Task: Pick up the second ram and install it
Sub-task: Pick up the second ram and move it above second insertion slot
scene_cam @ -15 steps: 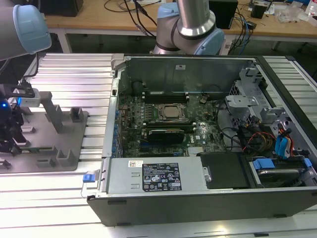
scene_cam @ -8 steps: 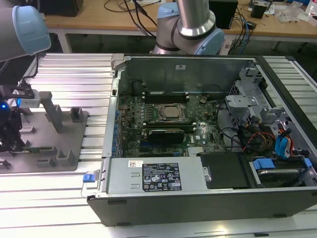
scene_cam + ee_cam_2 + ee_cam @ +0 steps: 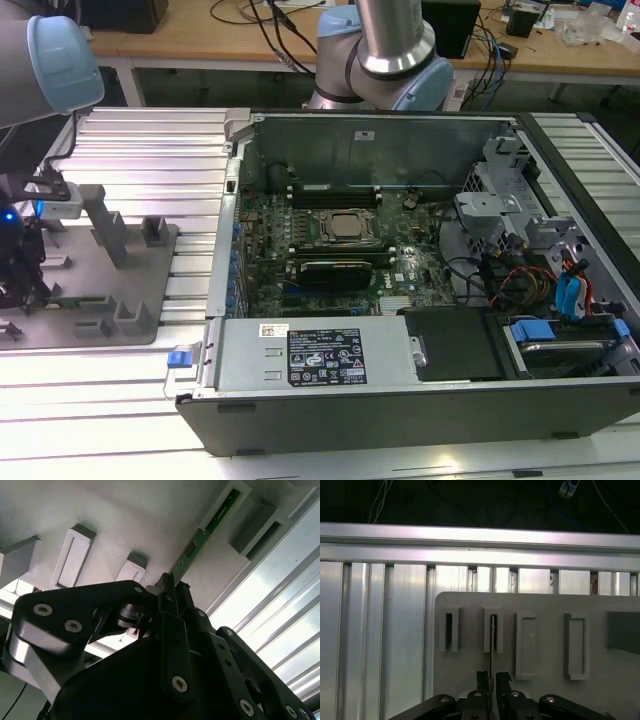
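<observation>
The gripper has its jaws drawn together on the second ram, a thin green stick that the first wrist view shows edge-on, running straight out from between the two black fingers. The far end of the stick sits inside a narrow upright pocket of a grey tray, directly ahead of the jaws. In the second wrist view the same stick shows its green face, reaching from the fingertips of the gripper into that raised pocket on the tray.

More pockets stand on either side of the one ahead of the jaws: a slim one on one side and two wider ones on the other. Beyond the tray, past the jaws, lies a ribbed aluminium table.

In the exterior view the gripper hangs low over the tray at the exterior view's left. An open computer case with its green board lies well apart from the jaws, toward the exterior view's right, on the same ribbed table.
</observation>
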`<state>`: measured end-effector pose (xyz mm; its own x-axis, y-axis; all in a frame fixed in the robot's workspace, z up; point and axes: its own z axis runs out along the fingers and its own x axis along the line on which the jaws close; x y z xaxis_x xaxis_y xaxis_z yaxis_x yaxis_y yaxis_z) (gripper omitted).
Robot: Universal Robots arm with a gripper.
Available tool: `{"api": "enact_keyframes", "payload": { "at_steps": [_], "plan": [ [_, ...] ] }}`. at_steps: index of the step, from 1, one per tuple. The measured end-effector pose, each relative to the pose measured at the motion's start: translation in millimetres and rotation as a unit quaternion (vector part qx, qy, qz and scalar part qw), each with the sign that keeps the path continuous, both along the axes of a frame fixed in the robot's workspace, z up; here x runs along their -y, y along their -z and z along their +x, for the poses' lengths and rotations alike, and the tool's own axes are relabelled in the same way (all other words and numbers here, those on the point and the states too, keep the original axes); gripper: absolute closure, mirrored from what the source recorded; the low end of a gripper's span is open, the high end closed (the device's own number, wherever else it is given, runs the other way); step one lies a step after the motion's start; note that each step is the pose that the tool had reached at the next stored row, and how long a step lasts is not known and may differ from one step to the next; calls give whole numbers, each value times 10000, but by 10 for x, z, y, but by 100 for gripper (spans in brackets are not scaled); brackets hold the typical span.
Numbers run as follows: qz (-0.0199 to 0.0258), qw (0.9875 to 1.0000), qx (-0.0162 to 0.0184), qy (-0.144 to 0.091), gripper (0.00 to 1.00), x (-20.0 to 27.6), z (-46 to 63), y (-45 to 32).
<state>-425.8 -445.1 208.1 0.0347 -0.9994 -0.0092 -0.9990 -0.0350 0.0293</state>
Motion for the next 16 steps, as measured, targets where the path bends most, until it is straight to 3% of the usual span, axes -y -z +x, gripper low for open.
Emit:
{"api": "enact_keyframes", "payload": {
  "at_steps": [5, 7, 16],
  "plan": [
    [-1, 10000, -1, -1, 83, 1, -1, -1],
    [-1, 10000, -1, -2, 91, 1, 0, -1],
    [-1, 10000, -1, 24, 91, 1, -1, -23]
  ]
}}
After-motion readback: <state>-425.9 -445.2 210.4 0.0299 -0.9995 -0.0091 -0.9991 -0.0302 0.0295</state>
